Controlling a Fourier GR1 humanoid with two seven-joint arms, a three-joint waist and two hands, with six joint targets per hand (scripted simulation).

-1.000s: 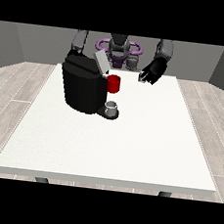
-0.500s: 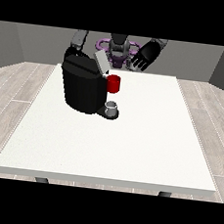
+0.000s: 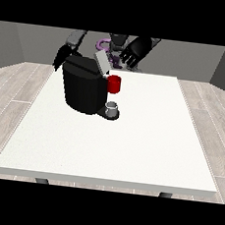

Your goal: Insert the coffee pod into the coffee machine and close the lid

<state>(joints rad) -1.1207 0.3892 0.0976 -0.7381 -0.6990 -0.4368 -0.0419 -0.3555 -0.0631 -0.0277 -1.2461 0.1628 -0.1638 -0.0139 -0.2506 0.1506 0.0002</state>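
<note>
On the large white table (image 3: 130, 146), towards its far left part, stands the bulky black coffee machine (image 3: 82, 89), its grey lid (image 3: 101, 63) tilted up and open. A red thing at the machine (image 3: 114, 84) sits at its front, and below it a small grey thing (image 3: 113, 107) rests on the machine's base; it may be the grey coffee pod, though I cannot tell for sure. The hand at the view's right (image 3: 132, 52) hovers above the table's far edge, near the lid, with fingers relaxed and slightly spread, holding nothing. The hand at the view's left (image 3: 61, 58) is in view at the machine's upper left edge, fingers pointing down; it seems to hold nothing. A pod would likely be light, stiff and smooth, best pinched by its sides.
</note>
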